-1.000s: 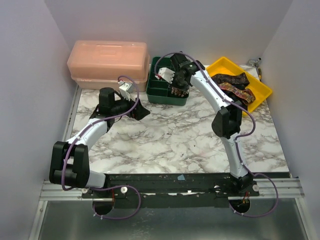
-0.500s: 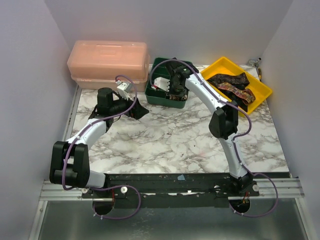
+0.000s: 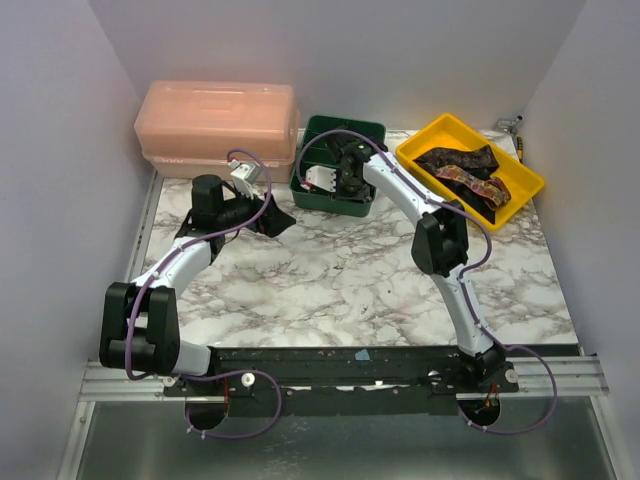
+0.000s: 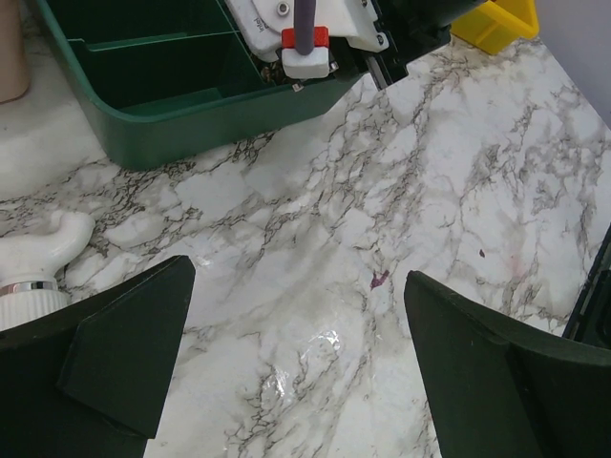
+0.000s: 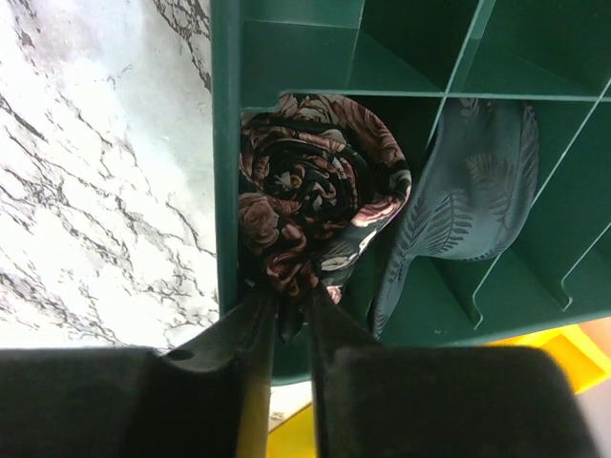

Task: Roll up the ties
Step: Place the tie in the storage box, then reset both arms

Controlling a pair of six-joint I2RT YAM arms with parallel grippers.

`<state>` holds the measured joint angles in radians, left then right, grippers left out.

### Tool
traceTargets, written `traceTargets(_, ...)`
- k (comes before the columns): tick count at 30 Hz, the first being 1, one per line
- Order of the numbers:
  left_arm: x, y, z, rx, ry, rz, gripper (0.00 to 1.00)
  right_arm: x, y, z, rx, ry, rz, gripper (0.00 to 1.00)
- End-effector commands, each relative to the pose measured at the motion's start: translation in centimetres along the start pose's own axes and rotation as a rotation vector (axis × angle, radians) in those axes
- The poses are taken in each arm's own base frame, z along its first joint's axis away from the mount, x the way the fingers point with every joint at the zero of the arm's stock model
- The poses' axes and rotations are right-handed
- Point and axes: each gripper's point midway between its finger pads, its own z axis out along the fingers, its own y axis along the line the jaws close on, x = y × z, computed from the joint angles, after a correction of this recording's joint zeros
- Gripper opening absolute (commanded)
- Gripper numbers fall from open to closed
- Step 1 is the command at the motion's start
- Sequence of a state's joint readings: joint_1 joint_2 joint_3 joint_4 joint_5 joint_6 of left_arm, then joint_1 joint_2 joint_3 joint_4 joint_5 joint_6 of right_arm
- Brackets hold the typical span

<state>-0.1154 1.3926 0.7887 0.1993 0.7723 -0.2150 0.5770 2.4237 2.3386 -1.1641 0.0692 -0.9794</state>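
Observation:
My right gripper (image 5: 291, 320) is just opening to let go of a rolled dark tie with pink roses (image 5: 320, 205) inside a compartment of the green tray (image 5: 225, 143), against its wall. A teal leaf-pattern cloth (image 5: 473, 191) lies in the compartment beside it. In the top view the right gripper (image 3: 345, 180) is over the green tray (image 3: 335, 203). Loose patterned ties (image 3: 465, 172) lie in the yellow tray (image 3: 418, 140). My left gripper (image 4: 296, 372) is open and empty above the marble table, near the green tray (image 4: 191, 119); it also shows in the top view (image 3: 272, 222).
A pink lidded box (image 3: 218, 125) stands at the back left next to the green tray. A white plastic piece (image 4: 43, 250) lies on the marble by my left finger. Grey walls close in the table on three sides.
My right gripper has moved down into the green tray with the rolled tie. The left arm has barely moved.

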Motion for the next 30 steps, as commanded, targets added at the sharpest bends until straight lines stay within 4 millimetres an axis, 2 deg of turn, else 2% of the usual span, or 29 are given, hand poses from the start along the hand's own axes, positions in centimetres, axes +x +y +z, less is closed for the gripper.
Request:
traceTargets(1,0.3,0.5,-0.1,-0.004,0.007,-0.005,0.98,-0.3,-0.9,-0.6,0.048,0.009,0.004,0.25)
traceTargets(7,-0.4,0.8,0.2,-0.009,0.012,0.004,0.98,-1.0,-3.5,-4.8,0.184,-0.048,0.031,0.50)
traceTargets(10,-1.1,1.4,0.3,-0.034,0.013,0.027,0.98,-1.3,-4.7,-6.9,0.251,-0.083,0.058,0.58)
traceTargets(13,-2.0,2.0,0.3,-0.068,0.016,0.045,0.98,-1.5,-6.0,-9.1,0.320,-0.137,0.090,0.71)
traceTargets(18,-3.3,3.4,-0.1,-0.167,0.048,0.048,0.98,-0.6,-8.0,-12.2,0.408,-0.222,0.200,0.89)
traceTargets(22,-5.1,3.8,-0.9,-0.218,0.074,0.120,0.98,1.0,-10.1,-14.8,0.475,-0.307,0.364,1.00)
traceTargets(26,-8.2,3.4,-2.2,-0.263,0.058,0.226,0.98,3.6,-12.0,-18.6,0.521,-0.457,0.575,1.00)
traceTargets(28,-10.3,3.0,-2.9,-0.287,0.048,0.260,0.98,5.8,-12.5,-20.8,0.543,-0.550,0.702,1.00)
traceTargets(30,-12.0,2.7,-3.6,-0.311,0.054,0.281,0.98,9.1,-12.7,-22.1,0.567,-0.610,0.843,1.00)
